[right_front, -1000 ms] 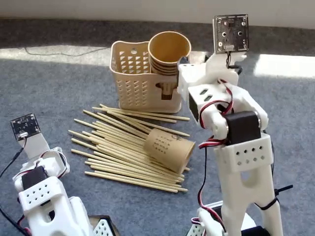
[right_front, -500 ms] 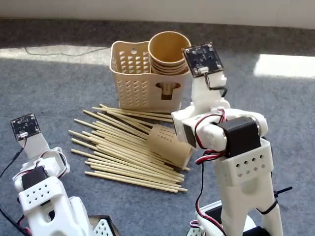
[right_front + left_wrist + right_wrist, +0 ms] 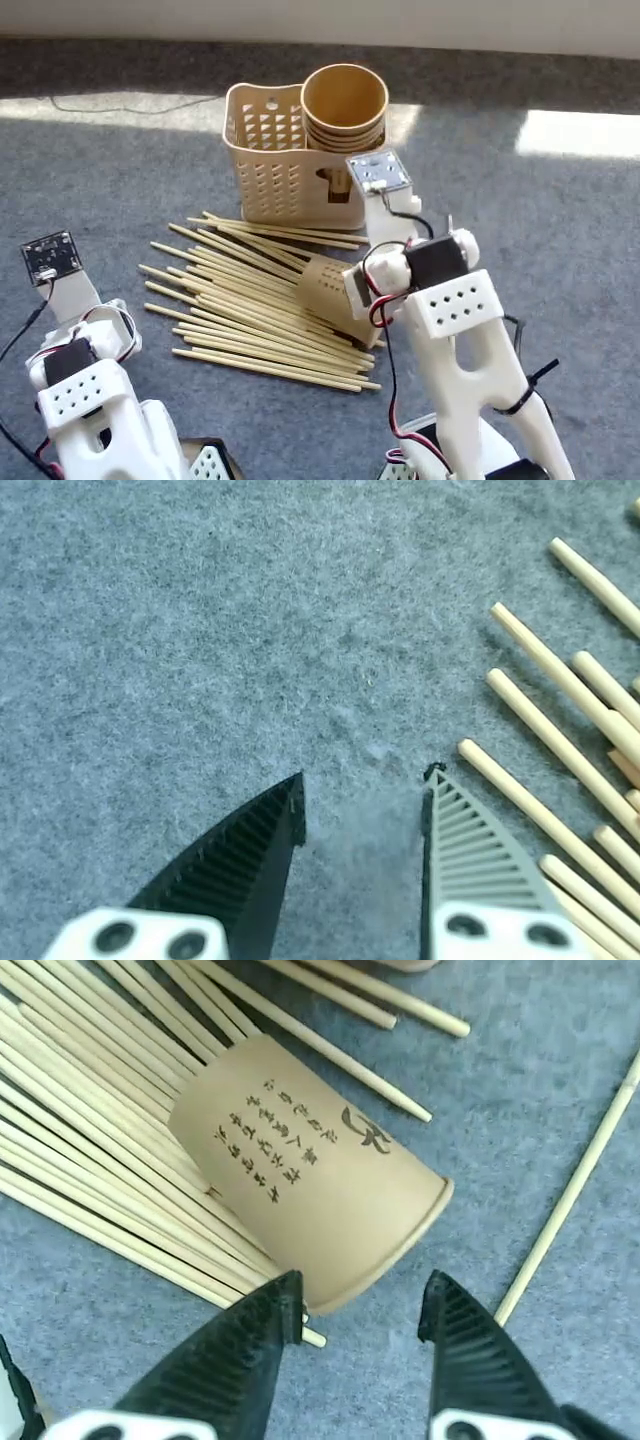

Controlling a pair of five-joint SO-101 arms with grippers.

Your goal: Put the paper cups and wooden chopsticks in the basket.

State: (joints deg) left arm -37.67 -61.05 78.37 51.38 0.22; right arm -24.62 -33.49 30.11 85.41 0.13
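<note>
**Cup on its side on the chopsticks, right gripper part open at its rim**

A grey, carpet-like cover is seen over the desk [image 3: 120,190], crossed at the far side by bands of sunlight. A pale wall strip runs along the far edge, with a thin cable [image 3: 100,103] lying near it at the far left.

In the high view a cream basket [image 3: 265,160] is seen standing far of centre, with a stack of paper cups [image 3: 344,100] upright in its right part. Near of it the wooden chopsticks [image 3: 250,310] are spread in a loose pile. A single paper cup [image 3: 335,295] lies on its side at the pile's right end, partly hidden by the right arm [image 3: 440,290].

From the right wrist view, dark print on that cup's side is made out, and the right gripper [image 3: 363,1290] is held part open at the cup's rim. A stray chopstick [image 3: 570,1200] lies apart on the cover.

From the left wrist view, the left gripper [image 3: 366,780] is shown open over bare cover, just beside the chopstick ends.
</note>
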